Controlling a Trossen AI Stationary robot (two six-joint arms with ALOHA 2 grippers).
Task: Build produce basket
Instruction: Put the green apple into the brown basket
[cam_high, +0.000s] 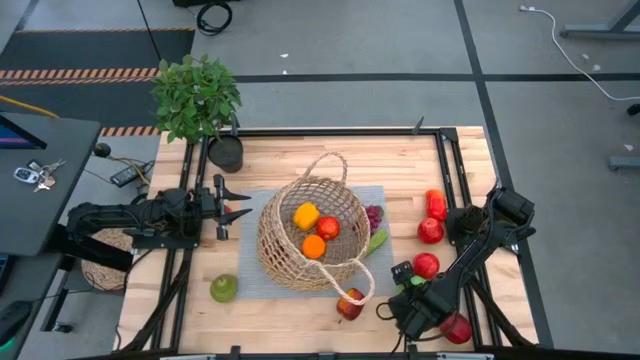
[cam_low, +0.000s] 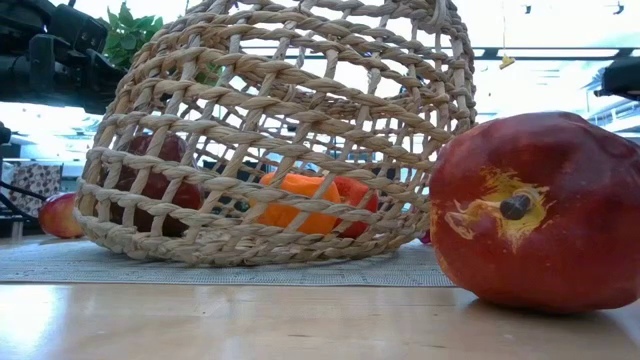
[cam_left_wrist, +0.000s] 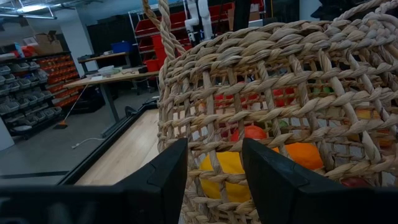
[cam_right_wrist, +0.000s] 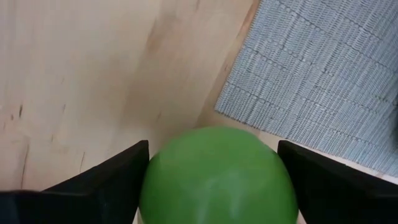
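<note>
Grey concrete floor surrounds a pale wooden table (cam_high: 300, 320) with a grey woven mat (cam_high: 250, 280) spread across its middle. On the mat sits the basket (cam_high: 285, 255), its mouth showing a yellow pepper (cam_high: 306, 215), a red apple (cam_high: 328, 227) and an orange (cam_high: 314, 246) already inside. A potted plant (cam_high: 197, 95) stands at the far left corner of the table.

Left of the basket, the left gripper (cam_high: 238, 204) hovers just beside the wicker wall, pointing straight at it. Its fingers are spread and have nothing between them.

The right gripper (cam_right_wrist: 213, 155) is at the near right corner of the mat, and a green fruit (cam_right_wrist: 217, 180) fills the gap between its fingers. Both pads look pressed to the fruit's sides, so it seems to be gripped. The high view partly hides it under the arm.

More of the produce is loose: purple grapes (cam_high: 374, 215) touching the basket's right side, several red fruits (cam_high: 430, 231) well apart on the right, a red-yellow one (cam_high: 350, 304) at the front and a green apple (cam_high: 223, 289) at the front left.

From the right gripper, the basket's mouth lies toward the table's middle and farther from the front edge. That is a short carry over the loop handle (cam_high: 360, 283), which the fruit should clear.
</note>
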